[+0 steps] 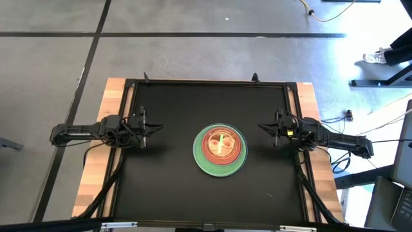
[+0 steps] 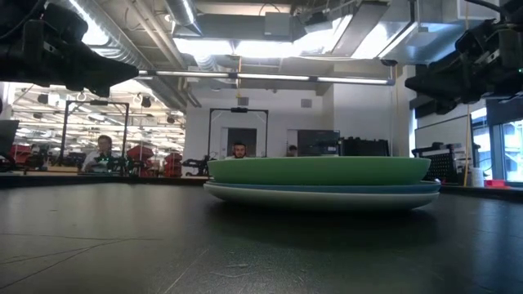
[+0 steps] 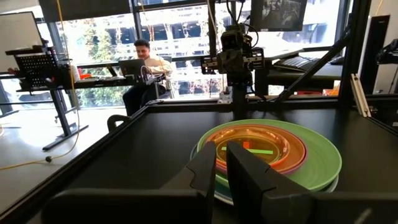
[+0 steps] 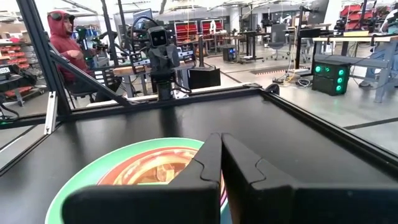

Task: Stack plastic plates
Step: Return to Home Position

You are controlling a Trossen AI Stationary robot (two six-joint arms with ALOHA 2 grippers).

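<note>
Now: black table [image 1: 161,193] is mostly bare, with free room on every side of the stack. Plates are nested at centre. The green plate [image 1: 239,164] rests on a pale blue plate [image 2: 392,188], the orange plate [image 1: 207,145] lies inside the green, and the small translucent dishes [image 1: 220,143] sit on top. Widest is lowest, so it likely sits steady. Left gripper [image 1: 153,127] hangs by the left side and right gripper [image 1: 264,127] by the right, both well apart from the stack. Fingers are closed together, holding nothing. Stacking looks done.
</note>
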